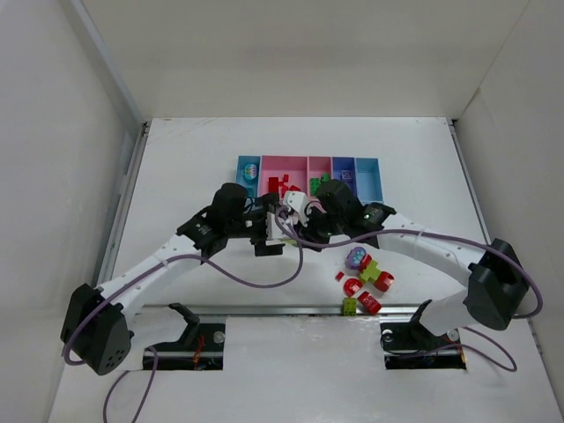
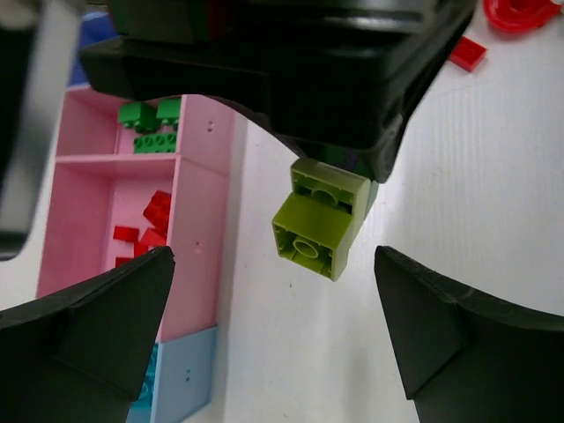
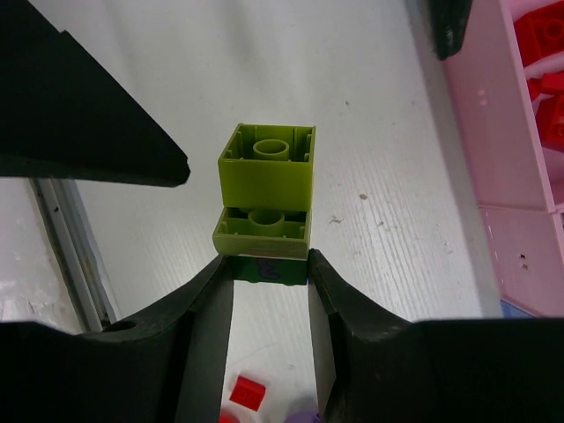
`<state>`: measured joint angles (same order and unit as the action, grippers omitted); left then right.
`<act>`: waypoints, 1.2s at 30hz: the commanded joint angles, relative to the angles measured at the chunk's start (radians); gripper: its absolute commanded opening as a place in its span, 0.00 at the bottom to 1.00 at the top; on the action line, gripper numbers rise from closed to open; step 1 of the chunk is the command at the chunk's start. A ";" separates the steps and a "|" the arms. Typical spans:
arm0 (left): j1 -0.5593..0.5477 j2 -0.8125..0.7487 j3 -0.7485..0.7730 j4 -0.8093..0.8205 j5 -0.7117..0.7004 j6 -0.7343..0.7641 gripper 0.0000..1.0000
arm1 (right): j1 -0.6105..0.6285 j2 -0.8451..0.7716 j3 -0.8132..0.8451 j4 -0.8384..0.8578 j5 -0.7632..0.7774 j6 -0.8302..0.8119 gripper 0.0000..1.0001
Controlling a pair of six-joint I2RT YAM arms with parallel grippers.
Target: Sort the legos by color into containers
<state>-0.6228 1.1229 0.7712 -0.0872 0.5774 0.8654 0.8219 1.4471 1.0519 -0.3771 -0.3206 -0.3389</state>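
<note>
My right gripper (image 3: 271, 269) is shut on a stacked lego cluster (image 3: 264, 203). A dark green brick sits between its fingers, and two yellow-green bricks stick out beyond them. The cluster (image 2: 319, 220) hangs above the white table, just in front of my left gripper (image 2: 273, 263), which stands wide open on either side without touching it. Both grippers meet near the table's middle, the left gripper (image 1: 269, 233) and the right gripper (image 1: 297, 211). The containers (image 1: 368, 182) stand in a row right behind them. A pink bin (image 2: 198, 203) holds red legos (image 2: 145, 225), and the bin beside it holds green legos (image 2: 150, 123).
Loose legos (image 1: 366, 278), red, yellow-green and purple, lie on the table in front of the right arm, near the front rail. A small red brick (image 3: 242, 392) lies in front and to the right of the right gripper. White walls enclose the table on the left, right and back.
</note>
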 commanded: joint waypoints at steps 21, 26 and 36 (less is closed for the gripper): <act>-0.008 0.118 0.162 -0.309 0.282 0.366 0.24 | 0.037 -0.102 -0.029 0.049 -0.040 -0.032 0.00; -0.008 0.118 0.152 -0.281 0.282 0.321 0.00 | 0.037 -0.102 -0.041 0.069 -0.023 -0.014 0.00; 0.001 0.078 0.132 -0.187 0.076 0.196 0.00 | -0.078 -0.053 -0.127 0.096 -0.017 0.116 0.00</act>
<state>-0.6262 1.2419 0.8982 -0.3248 0.6975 1.1061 0.7929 1.3815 0.9501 -0.3061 -0.3248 -0.2848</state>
